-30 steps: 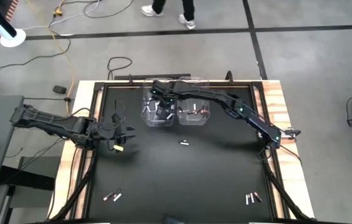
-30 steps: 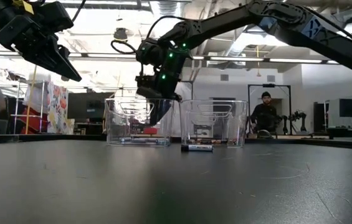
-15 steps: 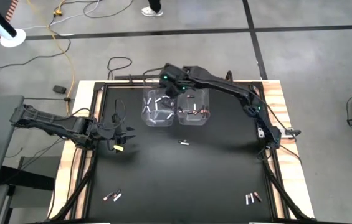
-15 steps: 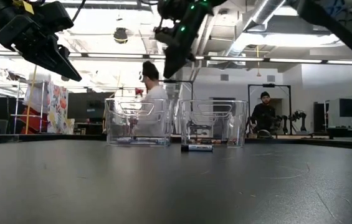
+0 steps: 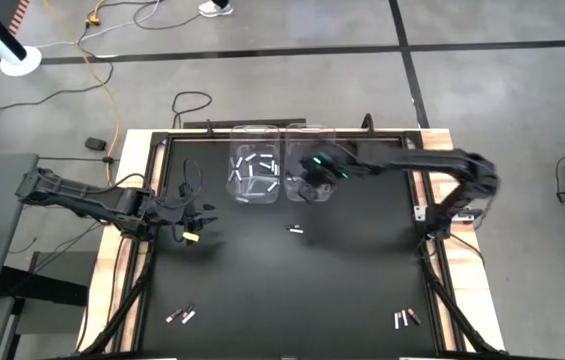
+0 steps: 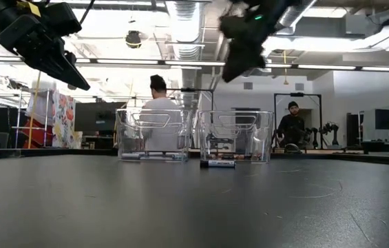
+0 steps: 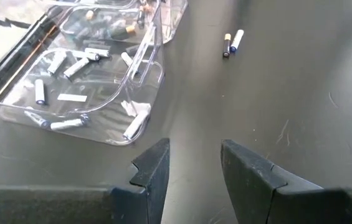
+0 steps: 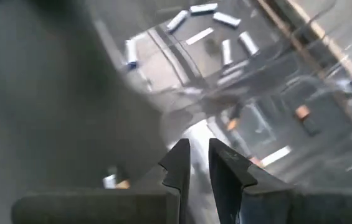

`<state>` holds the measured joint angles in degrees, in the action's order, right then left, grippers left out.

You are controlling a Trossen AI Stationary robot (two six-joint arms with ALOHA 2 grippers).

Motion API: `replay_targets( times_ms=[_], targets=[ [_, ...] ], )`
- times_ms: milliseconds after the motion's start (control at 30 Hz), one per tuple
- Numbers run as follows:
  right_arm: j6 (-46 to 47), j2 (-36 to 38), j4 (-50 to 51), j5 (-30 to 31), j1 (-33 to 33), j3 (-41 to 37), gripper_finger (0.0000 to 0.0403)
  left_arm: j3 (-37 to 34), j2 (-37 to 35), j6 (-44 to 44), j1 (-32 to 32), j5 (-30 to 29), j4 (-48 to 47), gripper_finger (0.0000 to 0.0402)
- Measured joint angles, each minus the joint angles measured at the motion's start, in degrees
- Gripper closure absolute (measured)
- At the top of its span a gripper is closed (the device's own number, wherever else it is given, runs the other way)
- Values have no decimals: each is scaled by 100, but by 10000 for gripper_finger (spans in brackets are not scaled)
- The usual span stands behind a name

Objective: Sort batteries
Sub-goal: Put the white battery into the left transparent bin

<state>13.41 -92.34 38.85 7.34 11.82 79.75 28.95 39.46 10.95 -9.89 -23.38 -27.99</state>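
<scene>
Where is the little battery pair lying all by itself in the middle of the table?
In the high view the lone battery pair lies on the black table just in front of the right clear bin, below the right gripper.

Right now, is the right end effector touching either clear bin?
Apart. The low view shows the right end effector raised clear above the rims of the left bin and the right bin, with open background between.

On the tabletop (image 5: 262,290), two bins sit side by side at 12 o'clock: the left bin (image 5: 252,176) and the right bin (image 5: 310,178), each holding batteries. A battery pair (image 5: 295,230) lies just before them; more pairs lie at 7 o'clock (image 5: 180,315) and 5 o'clock (image 5: 405,318).
</scene>
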Motion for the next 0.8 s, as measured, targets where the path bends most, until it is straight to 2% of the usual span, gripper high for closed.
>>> replay_targets(
  times_ms=[200, 367, 533, 800],
  targets=[
    [1104, 1477, -1209, 11, -893, -1919, 326, 0, 0, -58, 0, 0, 0, 262],
    [1782, 2071, -1672, 481, -1734, -2962, 326, 0, 0, -60, 0, 0, -2, 262],
    [2624, 2062, -1726, 569, -2386, -3570, 326, 0, 0, -60, 0, 0, -2, 262],
    [3684, 1236, -1910, 610, -2958, -4061, 326, 0, 1, -62, 0, 0, -4, 262]
  ],
)
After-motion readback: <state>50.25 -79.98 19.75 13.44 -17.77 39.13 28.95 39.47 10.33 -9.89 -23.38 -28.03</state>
